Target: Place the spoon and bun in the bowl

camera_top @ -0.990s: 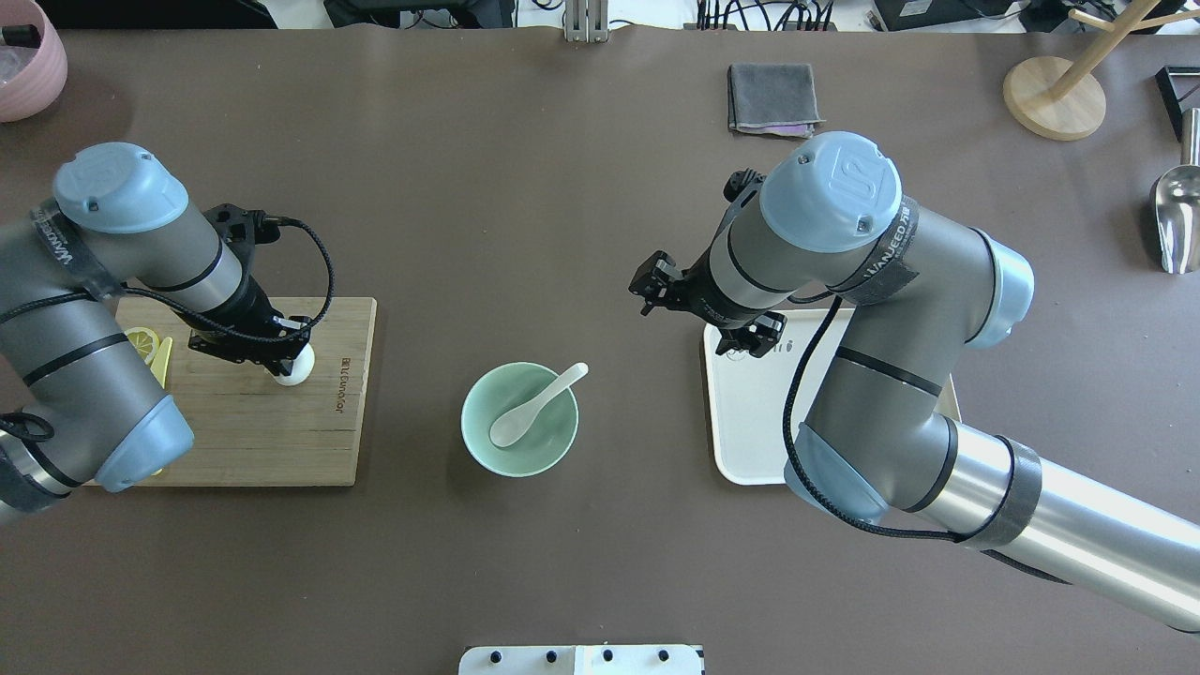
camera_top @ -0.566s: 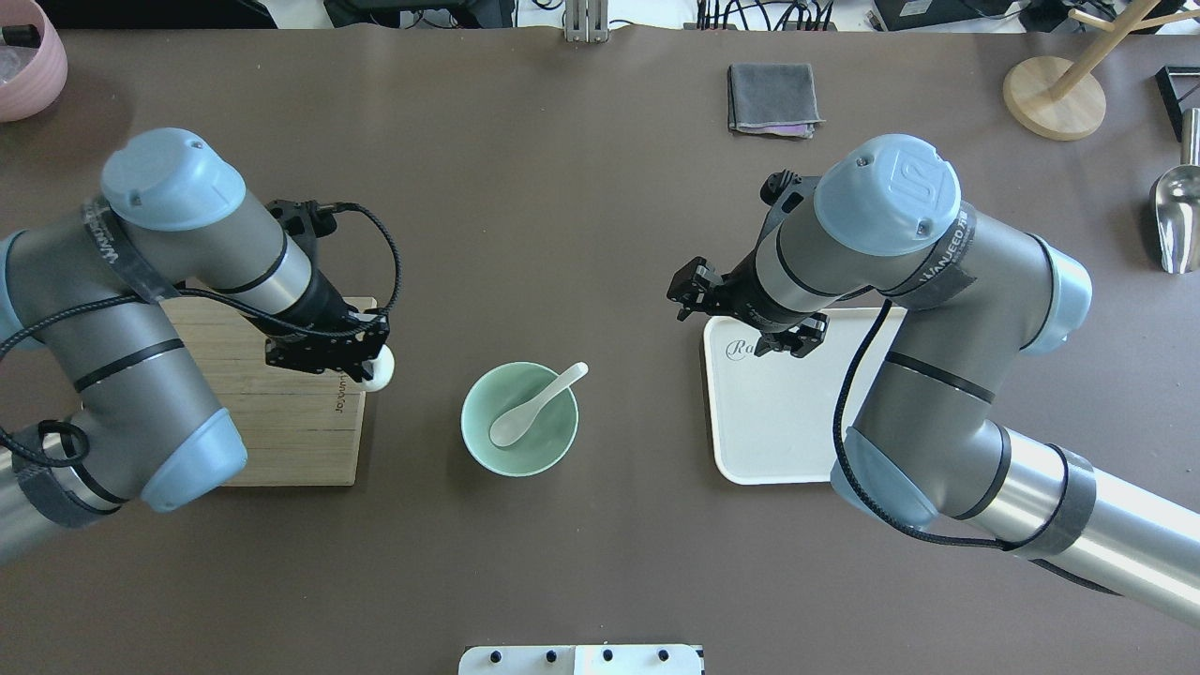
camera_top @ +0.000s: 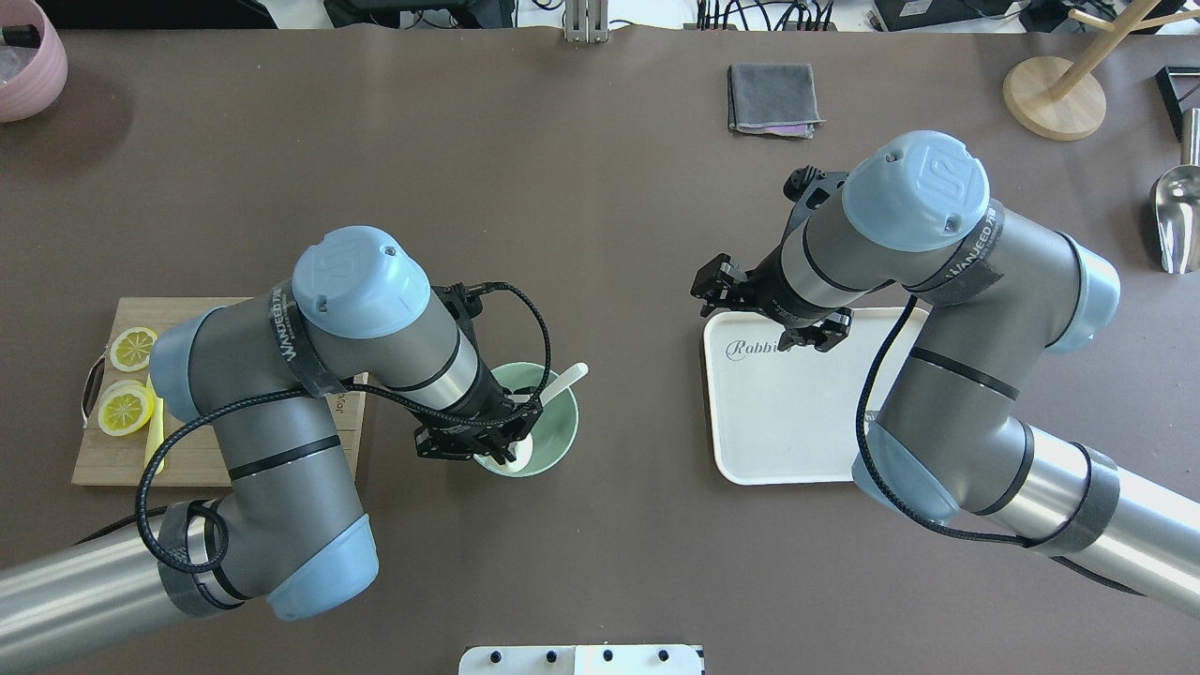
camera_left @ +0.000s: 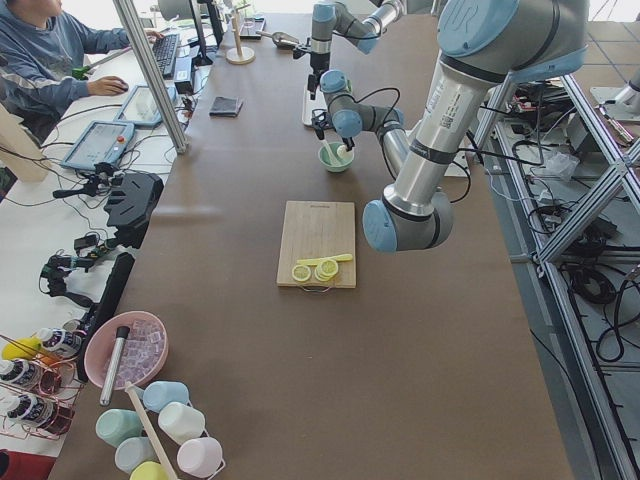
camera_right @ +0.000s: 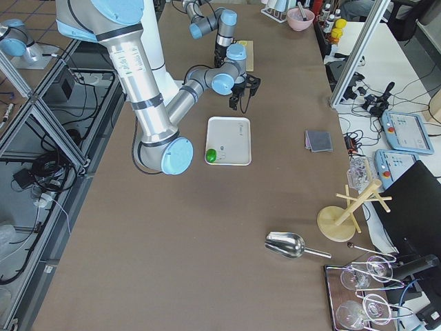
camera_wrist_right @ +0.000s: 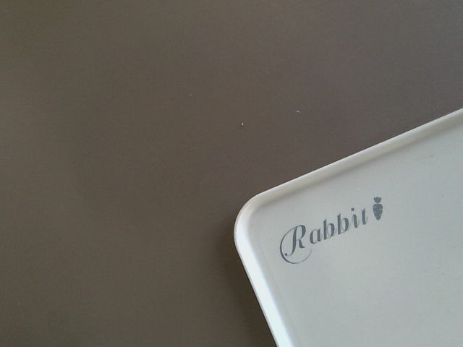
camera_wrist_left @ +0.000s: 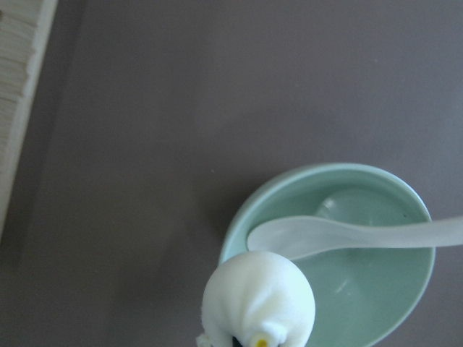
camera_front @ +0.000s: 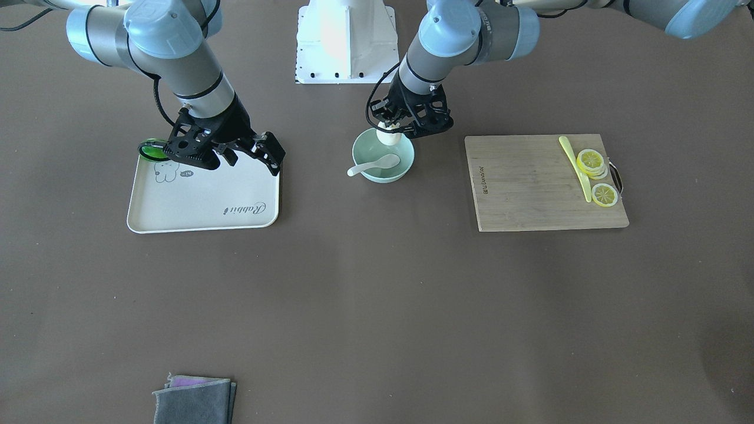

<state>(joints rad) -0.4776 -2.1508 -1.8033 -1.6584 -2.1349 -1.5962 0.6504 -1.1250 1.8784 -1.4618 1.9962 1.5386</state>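
Observation:
The mint-green bowl [camera_top: 562,433] stands mid-table; it also shows in the front view [camera_front: 405,169] and the left wrist view [camera_wrist_left: 405,303]. The white spoon [camera_top: 565,380] lies in it, handle resting over the rim [camera_front: 377,164] [camera_wrist_left: 347,235]. My left gripper [camera_top: 514,448] is shut on the white bun [camera_wrist_left: 259,296] and holds it over the bowl's near rim [camera_front: 387,137]. My right gripper [camera_top: 741,305] is open and empty above the left far corner of the white tray [camera_top: 778,422], to the right of the bowl [camera_front: 254,158].
A wooden cutting board [camera_front: 530,188] with lemon slices [camera_front: 591,160] and a pale-yellow knife [camera_front: 574,162] lies left of the bowl. A green object [camera_front: 152,150] sits at the tray's edge. A grey cloth [camera_top: 772,97], wooden stand [camera_top: 1055,98], metal scoop [camera_top: 1177,216] and pink bowl [camera_top: 28,61] stand far back.
My left gripper has carried the bun from the cutting board rightward to above the bowl. My right arm has drawn back to the right, over the tray's corner.

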